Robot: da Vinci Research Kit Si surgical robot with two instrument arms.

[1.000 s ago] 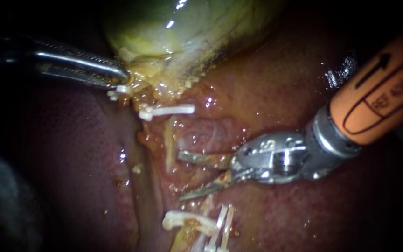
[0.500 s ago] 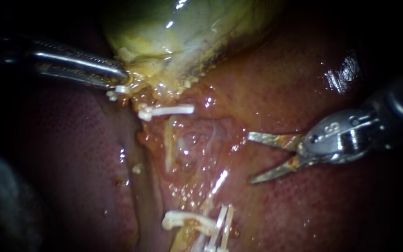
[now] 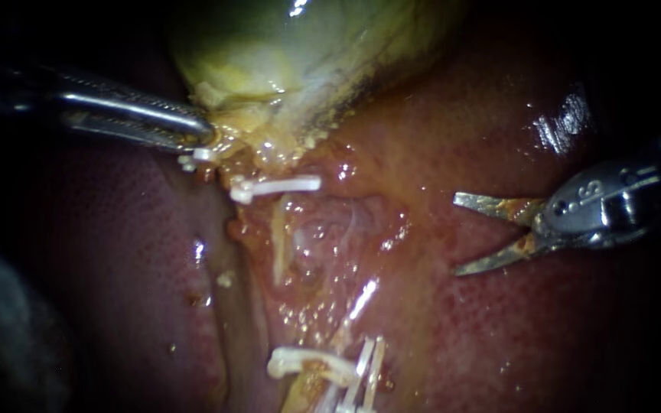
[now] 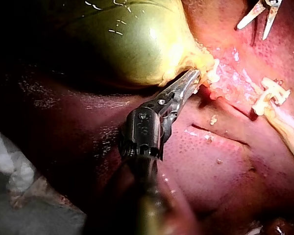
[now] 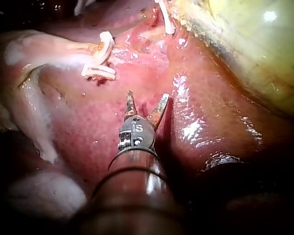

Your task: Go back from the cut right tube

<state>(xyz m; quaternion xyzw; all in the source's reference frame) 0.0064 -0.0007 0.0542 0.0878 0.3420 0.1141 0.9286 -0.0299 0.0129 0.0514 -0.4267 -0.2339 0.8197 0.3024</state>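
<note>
Liver (image 3: 499, 329) lies under gallbladder (image 3: 269, 53), whose lower edge the left instrument (image 3: 204, 134) clamps in its jaws. Right instrument (image 3: 460, 234), jaws wide and empty, hangs over liver, well apart from cut tube (image 3: 278, 245) between clips (image 3: 273, 184). Judgement: withdraw straight along shaft, tips off liver.

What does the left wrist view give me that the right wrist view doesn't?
Only the left wrist view: the left instrument, its jaws shut on the gallbladder at its lower edge. Only the right wrist view: the right instrument with its shaft, and the bare liver under its open blades, which hold nothing. Both: those blades, the gallbladder, the liver, and the clips on the pale tube, apart from the blades.
</note>
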